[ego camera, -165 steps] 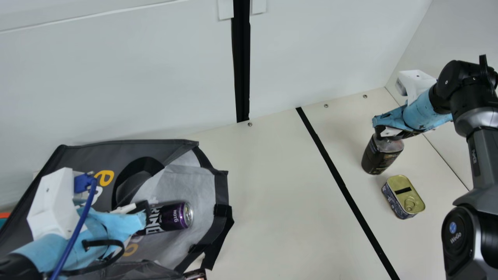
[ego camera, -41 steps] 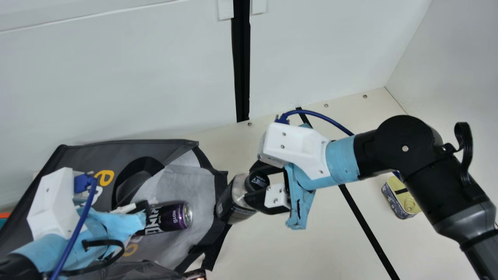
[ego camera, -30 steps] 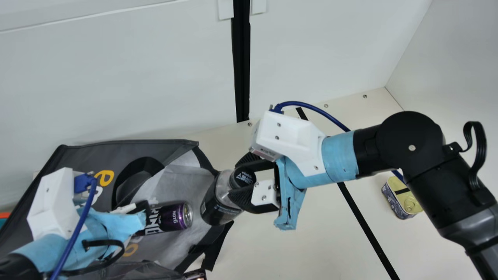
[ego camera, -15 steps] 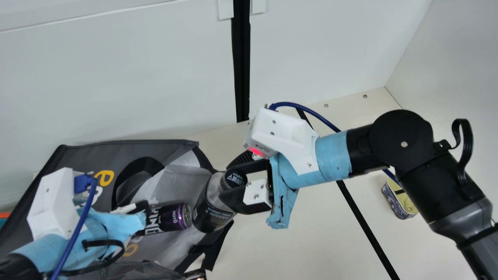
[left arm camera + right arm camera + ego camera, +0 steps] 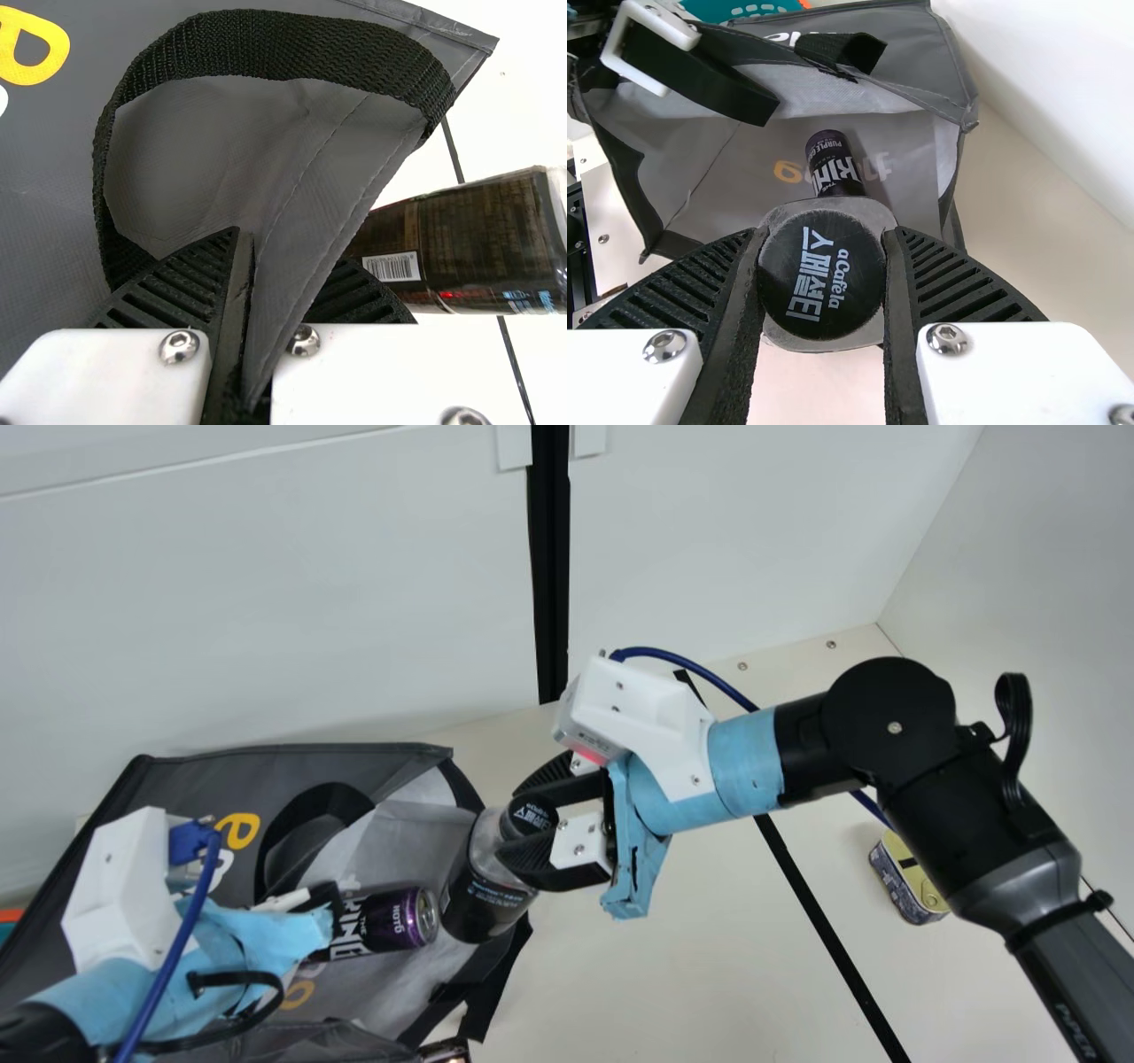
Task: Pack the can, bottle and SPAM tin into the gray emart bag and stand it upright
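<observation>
My left gripper [image 5: 323,908] is at the mouth of the gray emart bag [image 5: 292,766], which lies on its side; in the left wrist view my left gripper [image 5: 244,292] is shut on the bag's fabric [image 5: 292,204]. Inside the opening lies the purple can [image 5: 385,921]. At the bag's mouth, tilted with its cap toward my right gripper [image 5: 532,815], is the dark bottle [image 5: 487,890], close by the can's end. Seen from the right wrist, my right gripper [image 5: 822,283] is shut on the bottle's cap [image 5: 822,274]. The SPAM tin [image 5: 908,881] stands right of the black line, partly behind my right arm.
A black stripe [image 5: 824,930] crosses the cream table [image 5: 673,974] between bag and tin. The back wall [image 5: 266,602] rises behind the bag. A small dark object [image 5: 446,1051] sits at the front edge below the bag.
My right gripper has carried the bottle from beside the tin leftward to the bag's mouth, shifting slightly left over the last second. My left arm, the bag and the tin have kept their places.
</observation>
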Controlling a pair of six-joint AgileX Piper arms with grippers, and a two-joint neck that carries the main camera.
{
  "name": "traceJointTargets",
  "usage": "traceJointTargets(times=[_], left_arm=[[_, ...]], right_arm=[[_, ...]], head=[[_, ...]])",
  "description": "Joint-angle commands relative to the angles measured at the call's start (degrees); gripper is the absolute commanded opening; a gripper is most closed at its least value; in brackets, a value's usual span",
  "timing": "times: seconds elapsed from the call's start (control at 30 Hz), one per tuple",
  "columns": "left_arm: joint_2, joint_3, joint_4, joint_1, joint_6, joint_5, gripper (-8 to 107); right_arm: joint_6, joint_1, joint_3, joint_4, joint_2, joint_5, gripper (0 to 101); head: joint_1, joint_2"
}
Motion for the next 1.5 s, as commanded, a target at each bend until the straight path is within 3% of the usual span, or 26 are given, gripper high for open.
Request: traceJointTargets(times=[0.0, 0.97, 1.47], left_arm=[[0.0, 0.0, 0.0, 0.0, 0.0, 0.0, -8], [0.0, 0.0, 0.0, 0.0, 0.0, 0.0, -8], [0.0, 0.0, 0.0, 0.0, 0.0, 0.0, -8]], right_arm=[[-0.2, 0.0, 0.0, 0.0, 0.4, 0.1, 0], [0.5, 0.9, -2.6, 1.2, 6.9, 0.1, 0], [1.4, 7.9, -0.2, 1.1, 9.6, -7.0, 0]], head=[[-1.3, 0.0], [-1.3, 0.0], [-1.3, 0.0]])
